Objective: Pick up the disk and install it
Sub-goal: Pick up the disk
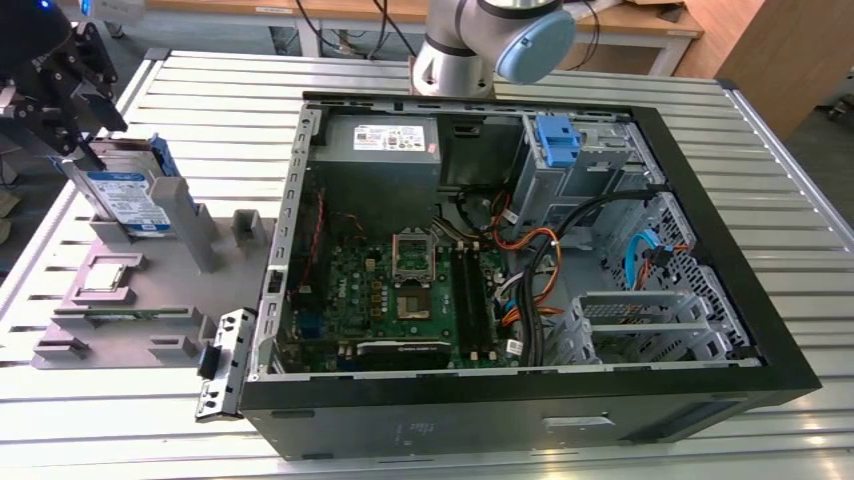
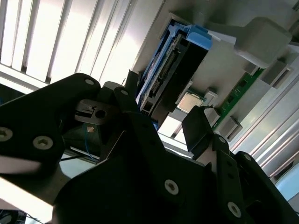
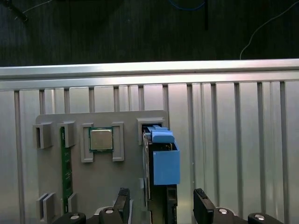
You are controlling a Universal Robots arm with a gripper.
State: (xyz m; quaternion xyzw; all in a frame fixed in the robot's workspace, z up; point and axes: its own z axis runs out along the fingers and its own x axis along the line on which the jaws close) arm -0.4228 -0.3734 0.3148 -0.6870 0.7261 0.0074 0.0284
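End effector (image 3: 161, 193) gapes wide above the upright disk (image 3: 166, 163); grey holder (image 3: 107, 182) carries it.

Exterior view: bright, even light; computer case (image 1: 534, 425) interior shadowed.
Second wrist view: desk (image 2: 46, 37) slats glare white; gripper (image 2: 161, 100) dark.
First wrist view: even light.

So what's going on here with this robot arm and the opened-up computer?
The arm has brought its hand to a disk that stands on edge in a grey holder, on the exterior view's left. Its open fingers sit either side of the disk without gripping it. So the disk is not yet picked up, and it is not in the open computer case beside the holder.
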